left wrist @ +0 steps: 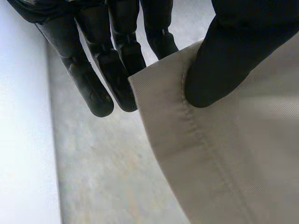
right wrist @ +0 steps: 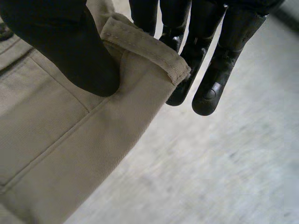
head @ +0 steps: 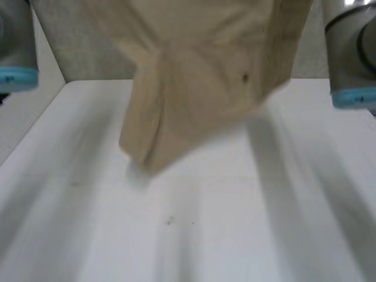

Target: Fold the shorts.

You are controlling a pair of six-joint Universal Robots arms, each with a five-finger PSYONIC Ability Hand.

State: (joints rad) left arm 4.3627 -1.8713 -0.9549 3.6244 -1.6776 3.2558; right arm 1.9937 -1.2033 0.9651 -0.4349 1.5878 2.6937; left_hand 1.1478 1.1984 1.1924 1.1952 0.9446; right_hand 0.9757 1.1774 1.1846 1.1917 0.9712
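Shorts [head: 200,70] hang over table [head: 235,229]; left hand [left wrist: 233,56], right hand [right wrist: 65,42] each pinch a corner, seemingly, thumb against fingers [left wrist: 98,79]

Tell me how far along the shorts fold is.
Done: pickup; the shorts hang over the table. In hand: the left robot hand pinches one corner, the right robot hand another. Left: no fold shows yet, so laying flat and folding remain.

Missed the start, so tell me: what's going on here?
The robot is holding tan shorts up over the white table. Its left hand pinches one hemmed corner between thumb and fingers, and its right hand pinches another corner the same way. The shorts hang loose, not yet folded.
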